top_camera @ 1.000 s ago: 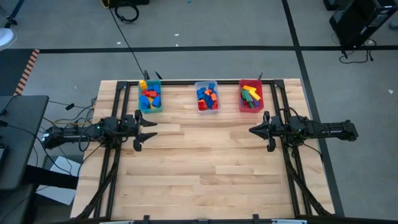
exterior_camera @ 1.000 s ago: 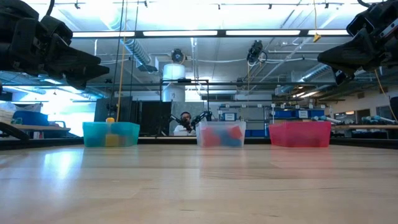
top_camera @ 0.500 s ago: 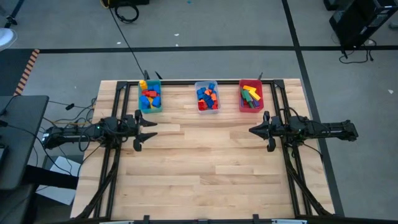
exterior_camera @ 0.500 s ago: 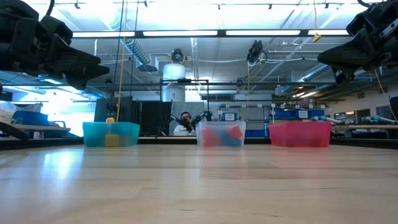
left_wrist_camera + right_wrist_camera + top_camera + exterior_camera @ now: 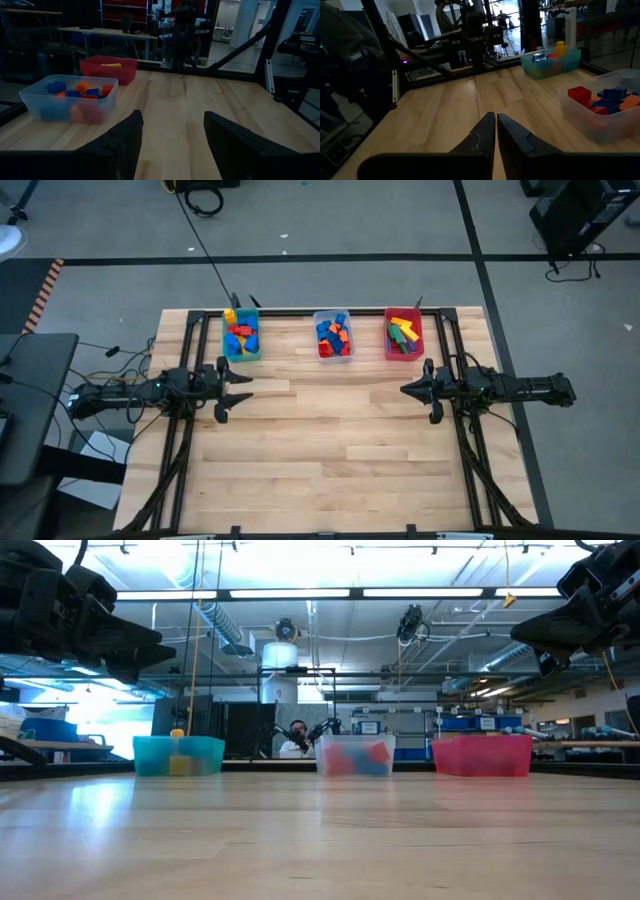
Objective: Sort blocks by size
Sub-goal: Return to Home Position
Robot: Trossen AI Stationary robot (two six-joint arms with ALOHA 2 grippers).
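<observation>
Overall: every one of the blocks (image 5: 334, 335) in sight lies inside a bin, and the bare wood of the table (image 5: 330, 450) carries none.
Teal bin (image 5: 226, 340): at the table's far edge, toward 11 o'clock seen from above. It holds red, orange, blue and yellow pieces, and one yellow piece stands up above the rim.
Clear bin (image 5: 317, 340): at 12 o'clock on the far edge, between the other two and apart from both. It holds mostly blue, red and orange pieces.
Red bin (image 5: 388, 340): toward 1 o'clock on the far edge. It holds yellow, green and red pieces, some of them longer bars.
Left gripper (image 5: 243, 391): at 9 o'clock by the table's side, raised off the wood and pointing toward the centre. Its fingers are partly open with nothing between them.
Right gripper (image 5: 404, 390): at 3 o'clock, raised off the wood and pointing back toward the left one. Its fingers are pressed together with nothing held.
Spacing: the two grippers are well apart from each other, and both sit nearer the front of the table than the row of bins.
Person (image 5: 296, 737): in the low view, in the room beyond the table, just beside the clear bin's left edge.
</observation>
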